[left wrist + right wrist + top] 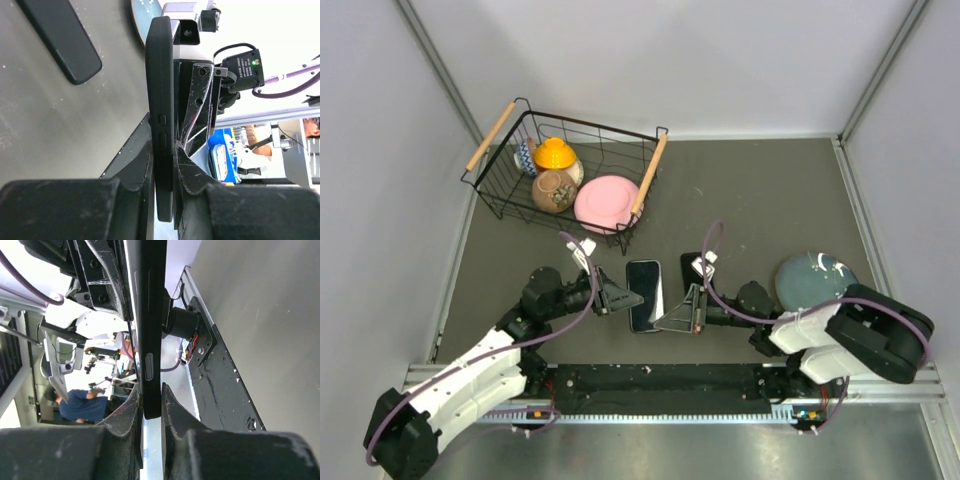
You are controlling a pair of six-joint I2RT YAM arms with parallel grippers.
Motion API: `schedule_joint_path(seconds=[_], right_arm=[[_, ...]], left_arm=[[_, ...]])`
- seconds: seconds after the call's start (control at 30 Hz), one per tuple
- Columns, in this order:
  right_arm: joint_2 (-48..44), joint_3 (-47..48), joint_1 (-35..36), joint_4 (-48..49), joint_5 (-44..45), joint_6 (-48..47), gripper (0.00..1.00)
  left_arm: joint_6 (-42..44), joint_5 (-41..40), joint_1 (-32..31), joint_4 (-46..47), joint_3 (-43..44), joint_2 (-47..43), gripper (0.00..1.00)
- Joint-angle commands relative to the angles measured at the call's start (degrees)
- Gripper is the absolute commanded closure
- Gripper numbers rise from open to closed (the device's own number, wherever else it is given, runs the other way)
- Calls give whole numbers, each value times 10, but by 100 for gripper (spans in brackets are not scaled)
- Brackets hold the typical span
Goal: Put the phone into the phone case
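Note:
A black phone [644,290] with a glossy screen facing up is held well above the dark table, between both grippers. My left gripper [628,297] is shut on its left long edge, my right gripper [672,318] on its right long edge. In the left wrist view the phone's edge [160,75] is matte with moulded buttons, like a case around it, clamped in my left gripper [162,165]. The right wrist view shows its other edge [150,300] pinched in my right gripper [150,400]. A second flat black slab [690,264] lies on the table to the right of it, also in the left wrist view [60,40]; I cannot tell whether it is a phone or a case.
A black wire basket [650,180] with wooden handles stands at the back left, holding a pink plate [607,203], a yellow lid [555,153] and a brown jar [554,190]. A blue-grey plate [815,280] lies at the right, beside my right arm.

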Motion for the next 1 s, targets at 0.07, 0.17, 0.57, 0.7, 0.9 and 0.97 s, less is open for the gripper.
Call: schedule_joint_path(seconds=[0.07, 0.17, 0.57, 0.7, 0.9, 0.97], right_arm=[[-112, 40, 6, -49, 54, -83, 62], [-193, 75, 5, -227, 87, -157, 44], [-341, 178, -49, -537, 113, -271, 17], [-317, 193, -49, -521, 70, -273, 18], [-295, 184, -49, -479, 32, -258, 30], [-295, 179, -50, -470, 32, -250, 40]], left_arm=[[74, 65, 2, 13, 20, 5, 100], [93, 94, 1, -2, 30, 5, 100], [55, 217, 1, 119, 7, 22, 100], [54, 225, 1, 132, 10, 27, 100], [46, 234, 1, 148, 3, 26, 100], [46, 232, 2, 148, 0, 25, 100]])
